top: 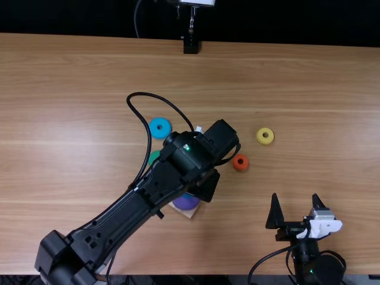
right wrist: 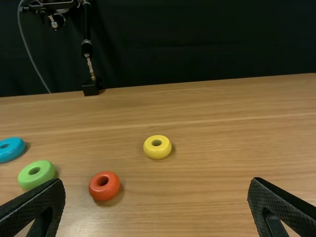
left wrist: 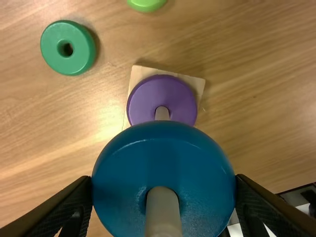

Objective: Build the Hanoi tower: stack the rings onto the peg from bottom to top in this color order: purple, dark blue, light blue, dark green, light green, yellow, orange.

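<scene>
From the top view, we see the left pincer [top: 205, 185] at the middle of the worktop [top: 320, 89], whose light brown wood has fine straight grain. Its black arm [top: 145, 205], with a looping cable [top: 145, 95], partly covers the square base [top: 190, 214], purple ring [top: 186, 204] and dark green ring [top: 154, 157]. The light blue ring [top: 160, 134] lies flat beyond and left of that pincer; the orange [top: 240, 167] and yellow [top: 265, 141] rings lie to its right. The right pincer [top: 295, 205] stands spread on the near right, well apart from them all.

In the left wrist view, we have the left pincer [left wrist: 164, 182] pinching the glossy, rounded dark blue ring [left wrist: 163, 158] by its sides. The smooth pale peg [left wrist: 162, 113] passes through its hole, with a gap down to the purple ring on the plain wooden base. The light green ring [left wrist: 147, 4] and matte dark green one lie apart from the pincer.

In the right wrist view, our right pincer's ridged pads [right wrist: 34, 210] are wide apart and grip nothing. Beyond it are the plump yellow and orange rings, then a black stand [right wrist: 92, 88] before folded dark cloth [right wrist: 197, 44].
</scene>
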### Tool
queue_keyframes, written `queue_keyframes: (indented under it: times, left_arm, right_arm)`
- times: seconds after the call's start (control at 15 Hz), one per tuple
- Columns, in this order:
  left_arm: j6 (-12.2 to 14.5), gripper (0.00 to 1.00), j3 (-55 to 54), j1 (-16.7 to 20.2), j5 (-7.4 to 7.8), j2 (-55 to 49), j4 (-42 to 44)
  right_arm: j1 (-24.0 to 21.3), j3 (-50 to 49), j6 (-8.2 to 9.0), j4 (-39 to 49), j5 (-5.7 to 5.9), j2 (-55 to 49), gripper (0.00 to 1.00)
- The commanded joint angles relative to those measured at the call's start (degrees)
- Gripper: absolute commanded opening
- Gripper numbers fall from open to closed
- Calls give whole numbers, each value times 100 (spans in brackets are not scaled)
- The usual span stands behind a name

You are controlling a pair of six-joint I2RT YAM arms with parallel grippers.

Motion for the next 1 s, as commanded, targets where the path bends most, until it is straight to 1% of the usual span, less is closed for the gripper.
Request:
queue_keyframes:
  times: [0.0, 0.13, 0.2, 0.4, 0.47, 0.53, 0.6, 0.67, 0.73, 0.8, 0.93]
  left_arm:
    - [-19, 100, -64, -45, 112, -107, -38]
    - [-9, 100, -64, 25, 946, -107, 15]
    - [-9, 100, -46, 34, 1051, -107, 47]
    - [2, 100, 15, 78, 1030, -107, 47]
    - [2, 100, 42, 157, 988, -115, 47]
    - [2, 100, 130, 377, 872, -133, 57]
    - [2, 100, 244, 535, 787, -230, 57]
    - [12, 100, 305, 676, 756, -353, 57]
    - [23, 100, 358, 869, 766, -441, 89]
    - [44, 100, 393, 1062, 766, -485, 268]
    - [54, 100, 376, 1291, 766, -590, 859]
  right_arm:
    - [-82, -88, 5, -64, 0, -73, 100]
    - [-82, -88, 5, -64, 0, -73, 100]
    - [-82, -88, 5, -53, 0, -73, 100]
    - [-82, -88, 5, -53, 0, -73, 100]
    - [-82, -88, 5, -64, 0, -73, 100]
    - [-82, -88, 5, -64, 0, -73, 100]
    - [-82, -88, 5, -64, 0, -73, 100]
    - [-82, -88, 5, -53, 0, -73, 100]
    - [-82, -88, 5, -64, 0, -73, 100]
    - [-82, -88, 5, -64, 0, -73, 100]
    - [-82, -88, 5, -53, 0, -73, 100]
